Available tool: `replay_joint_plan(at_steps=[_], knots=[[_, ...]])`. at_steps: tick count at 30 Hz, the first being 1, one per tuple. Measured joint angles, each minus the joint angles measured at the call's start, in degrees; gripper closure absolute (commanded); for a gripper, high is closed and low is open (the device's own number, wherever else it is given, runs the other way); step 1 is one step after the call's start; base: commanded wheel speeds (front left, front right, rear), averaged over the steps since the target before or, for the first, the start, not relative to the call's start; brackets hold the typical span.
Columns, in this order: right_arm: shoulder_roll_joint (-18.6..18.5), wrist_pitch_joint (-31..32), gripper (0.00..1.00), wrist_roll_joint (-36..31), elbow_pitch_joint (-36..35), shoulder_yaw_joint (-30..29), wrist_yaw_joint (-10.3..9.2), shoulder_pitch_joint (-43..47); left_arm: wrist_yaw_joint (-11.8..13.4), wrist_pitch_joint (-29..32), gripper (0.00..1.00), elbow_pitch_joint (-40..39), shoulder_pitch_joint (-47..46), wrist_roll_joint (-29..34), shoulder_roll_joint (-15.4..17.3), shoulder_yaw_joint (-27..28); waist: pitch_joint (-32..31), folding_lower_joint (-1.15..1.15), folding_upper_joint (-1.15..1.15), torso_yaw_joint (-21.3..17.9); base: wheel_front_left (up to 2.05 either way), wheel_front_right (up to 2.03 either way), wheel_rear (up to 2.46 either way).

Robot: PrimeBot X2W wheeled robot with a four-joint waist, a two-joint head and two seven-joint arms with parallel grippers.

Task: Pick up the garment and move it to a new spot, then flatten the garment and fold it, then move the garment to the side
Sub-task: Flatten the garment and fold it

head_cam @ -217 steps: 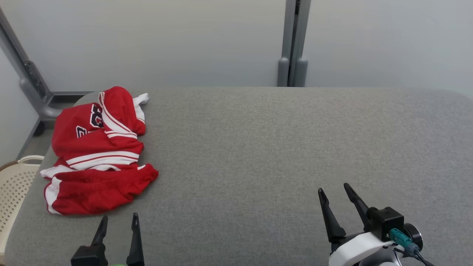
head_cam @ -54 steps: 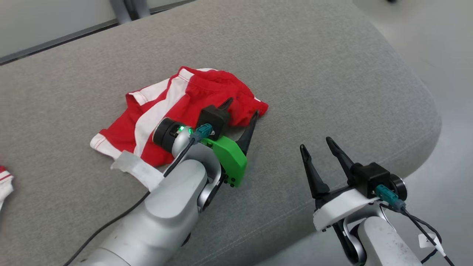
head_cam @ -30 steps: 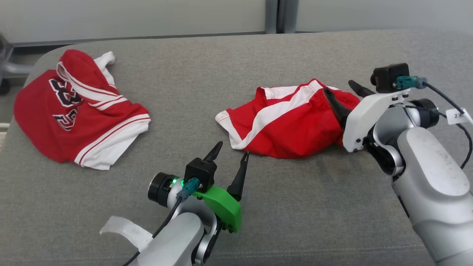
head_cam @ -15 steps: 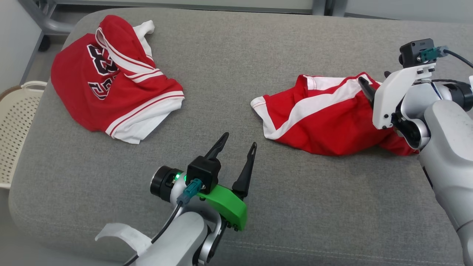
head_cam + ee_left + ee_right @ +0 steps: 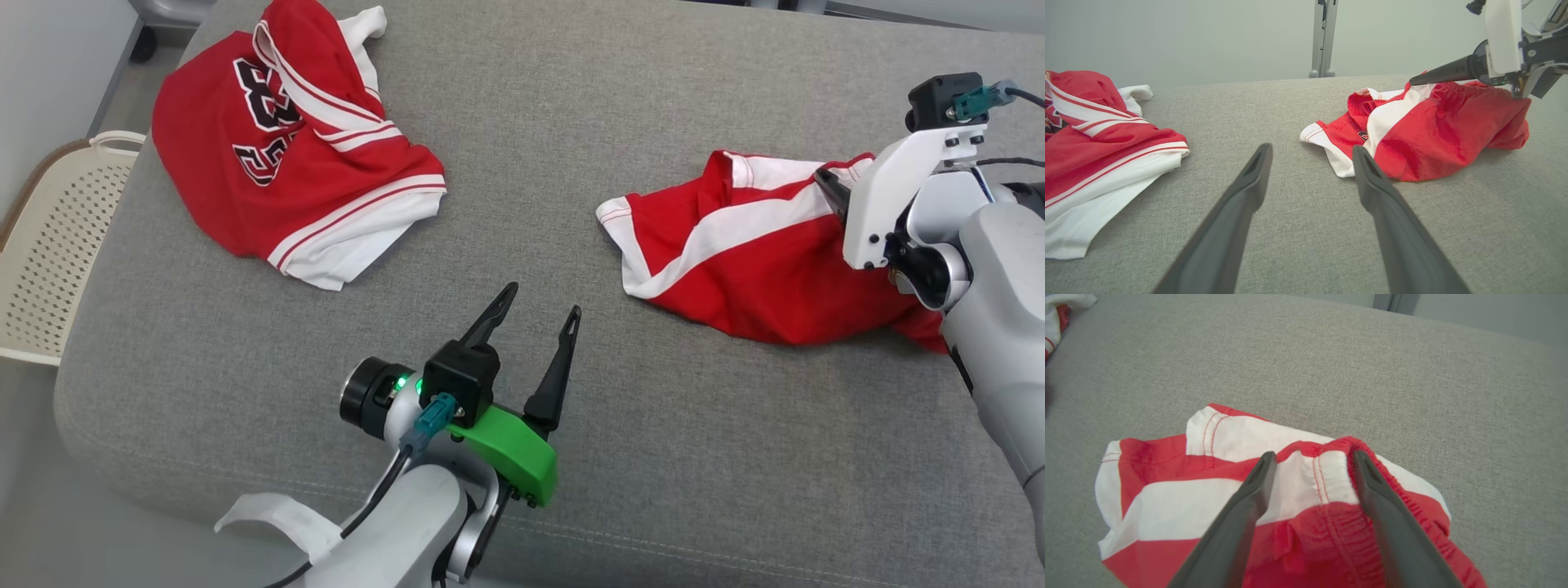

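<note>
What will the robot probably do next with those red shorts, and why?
Most likely the right gripper closes on the waistband: it stands open astride that elastic edge of the red shorts, which lie crumpled on the grey cushion. The left gripper hangs open over bare cushion, holding nothing.

Even, diffuse light falls from overhead in all three views; exposure is bright, and you can read the weave of the grey cushion crisply. A soft, narrow shadow hugs the red shorts along their 6 o'clock edge. In the wrist views the fingers of the left gripper and right gripper blur toward 6 o'clock; a dark smudge sits at 9 o'clock in the right wrist view.
</note>
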Motion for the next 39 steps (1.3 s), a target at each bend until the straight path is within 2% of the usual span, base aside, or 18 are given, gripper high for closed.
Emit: replay_joint_plan(at_steps=[1,3,4,5,6,7,16,26,30,36,39], knots=[[0.0,0.2,0.14,0.4,0.2,0.3,0.00,-0.1,0.2,0.0,0.00,-0.1,0.0,0.0,0.1,0.0,0.1,0.00,0.00,0.2,0.00,0.00,0.00],[0.0,0.4,0.49,1.1,0.5,0.9,0.00,-0.2,0.4,0.0,0.00,-0.1,0.0,0.0,0.2,0.0,0.2,0.00,0.00,0.4,0.00,0.00,0.00],[0.0,0.4,0.55,1.3,0.6,1.4,0.00,-0.2,0.4,0.0,0.00,-0.1,0.0,0.0,0.2,0.0,0.2,0.00,0.00,0.4,0.00,0.00,0.00],[0.0,0.4,0.68,1.5,0.5,2.1,0.00,-0.2,0.4,0.0,0.00,-0.1,0.0,0.0,0.3,0.0,0.1,0.00,0.00,0.4,0.00,0.00,0.00],[0.0,-0.1,0.86,1.6,0.4,2.6,0.00,-0.3,0.4,0.0,0.00,-0.1,0.0,0.0,0.3,0.0,0.0,0.00,0.00,0.4,0.00,0.00,0.00],[0.0,-0.5,1.00,1.7,0.2,3.0,0.00,-0.5,0.5,0.0,0.00,-0.1,0.0,0.0,0.3,0.0,-0.1,0.00,0.00,0.3,0.00,0.00,0.00],[1.1,-6.8,1.00,3.5,-2.7,6.2,0.00,-4.9,1.0,0.2,0.00,0.0,0.1,-0.5,1.1,0.4,-1.7,0.00,0.00,-0.9,0.00,0.00,0.00],[2.8,-12.7,1.00,10.3,-11.2,10.2,0.00,-8.6,2.2,0.4,0.00,-0.7,0.9,-1.2,2.8,1.3,-3.8,0.00,0.00,-3.7,0.00,0.00,0.00],[-0.5,-13.0,1.00,13.9,-14.7,11.9,0.01,-5.7,2.9,0.8,0.00,-1.7,1.2,-1.2,3.6,1.3,-4.3,0.00,0.00,-5.4,0.00,0.00,0.00],[-7.5,-13.1,1.00,18.5,-17.6,12.6,0.00,5.1,3.5,1.4,0.00,-2.9,2.0,-1.2,4.7,1.3,-4.6,0.00,0.00,-8.4,0.00,0.00,0.00],[-9.1,-14.1,1.00,20.0,-17.6,12.0,0.00,10.2,3.8,1.8,0.00,-3.5,2.1,-1.2,5.3,1.2,-4.6,0.00,0.00,-10.0,0.00,0.00,0.00]])
